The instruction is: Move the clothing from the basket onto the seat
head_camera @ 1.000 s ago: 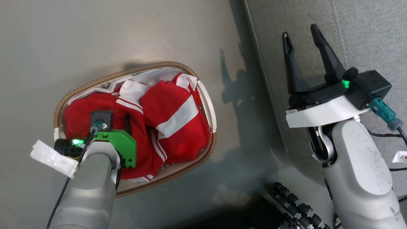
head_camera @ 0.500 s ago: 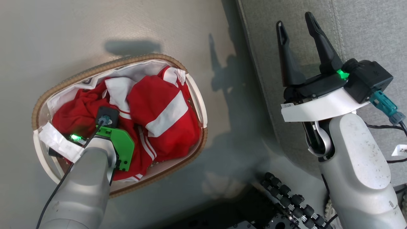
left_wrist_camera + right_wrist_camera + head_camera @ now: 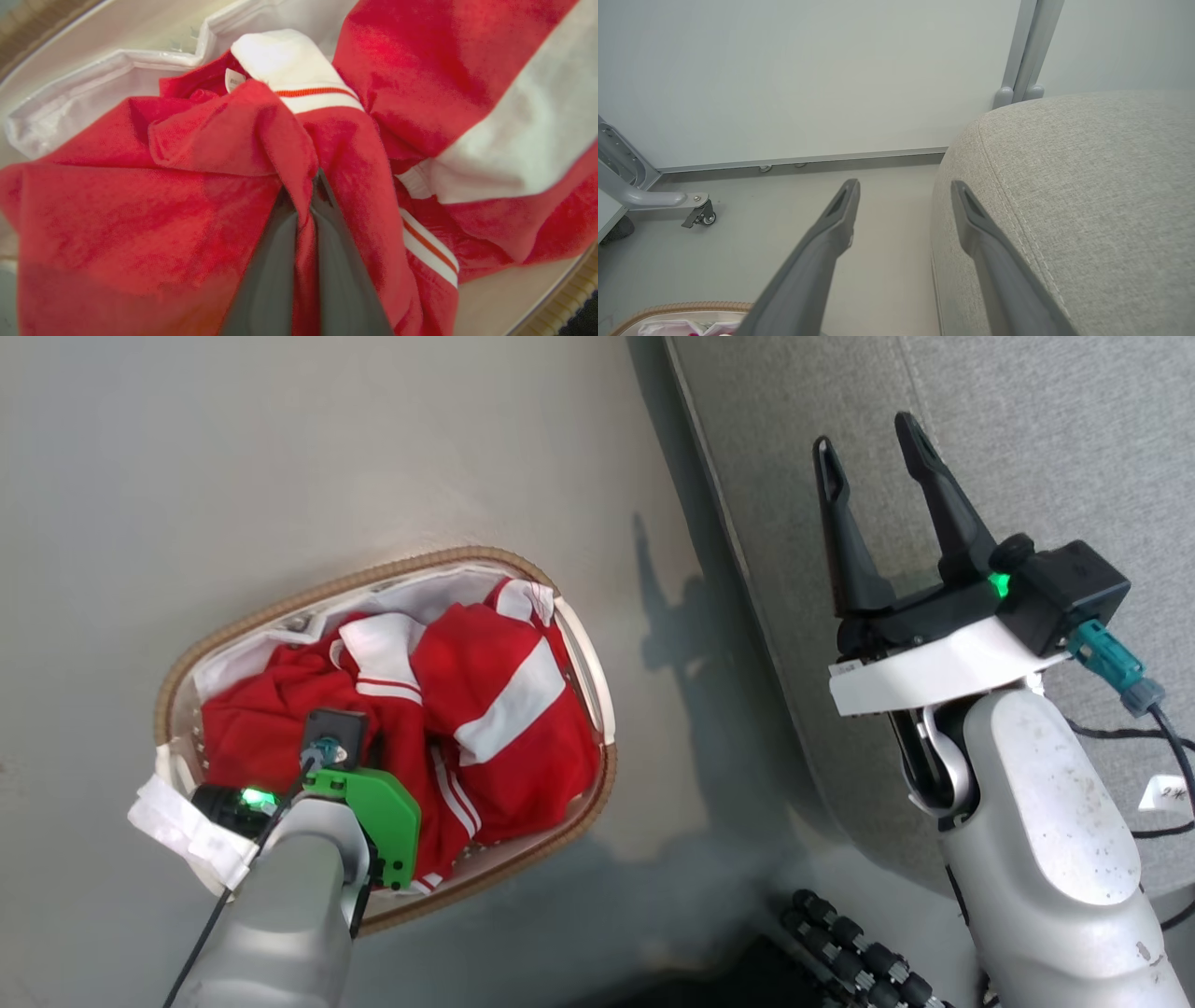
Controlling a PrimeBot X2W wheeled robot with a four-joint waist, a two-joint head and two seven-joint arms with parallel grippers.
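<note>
Clamped on 1 clothing fold with left pincer, inside basket. Lift high before swinging to seat; dodge right pincer, apart by its edge.

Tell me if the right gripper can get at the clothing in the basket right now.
Probably yes. The right gripper hangs open over the seat edge, apart from the basket; the clothing on its side lies uncovered, the left gripper pinching the other side.

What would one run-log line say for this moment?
left fingers: shut on clothing in basket | right fingers: open, empty, by seat | stage: clothing gripped, not yet lifted out
</note>
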